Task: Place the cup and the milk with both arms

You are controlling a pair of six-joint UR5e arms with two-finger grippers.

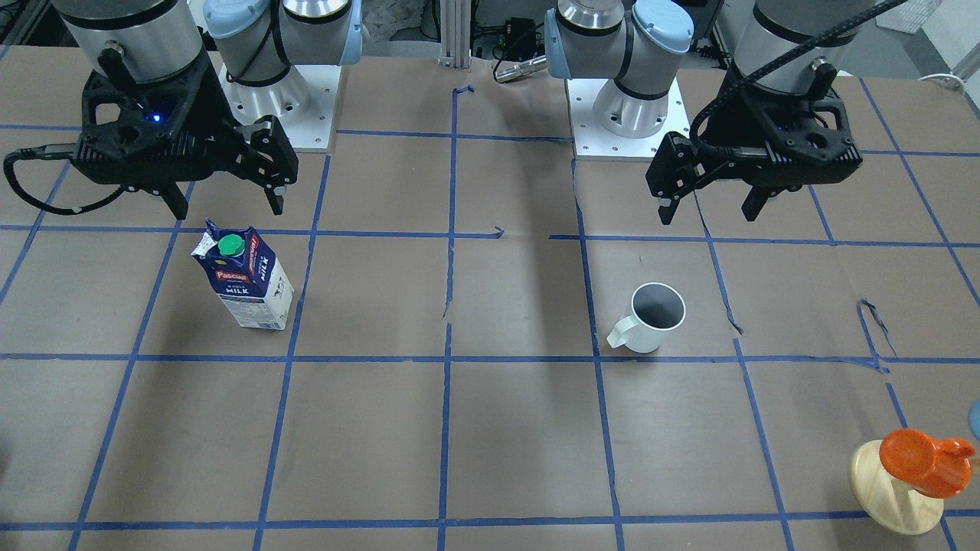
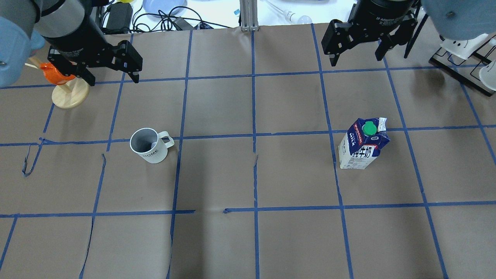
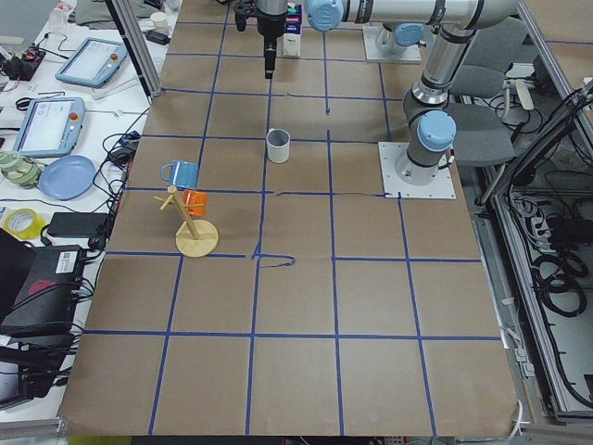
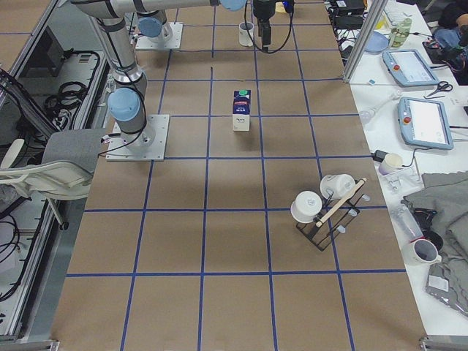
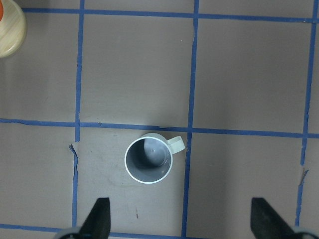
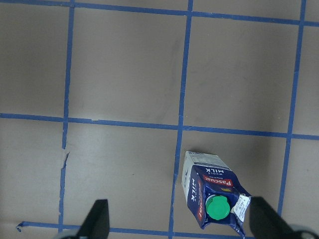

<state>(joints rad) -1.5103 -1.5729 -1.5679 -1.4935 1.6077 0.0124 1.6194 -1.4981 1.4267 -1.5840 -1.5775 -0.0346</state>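
The white cup [image 2: 149, 145] with a dark grey inside stands upright on the brown table, handle pointing toward the table's middle. It also shows in the front view [image 1: 654, 315] and in the left wrist view [image 5: 148, 160]. My left gripper [image 2: 114, 79] hangs open and empty above the table, beyond the cup. The blue and white milk carton [image 2: 362, 145] with a green cap stands upright. It also shows in the front view [image 1: 249, 279] and in the right wrist view [image 6: 214, 196]. My right gripper [image 2: 354, 59] hangs open and empty, beyond the carton.
A wooden mug tree [image 2: 69, 95] with an orange mug stands at the table's far left. A black rack [image 2: 465, 54] with white cups stands at the table's far right. Blue tape lines grid the brown table [image 2: 252, 174].
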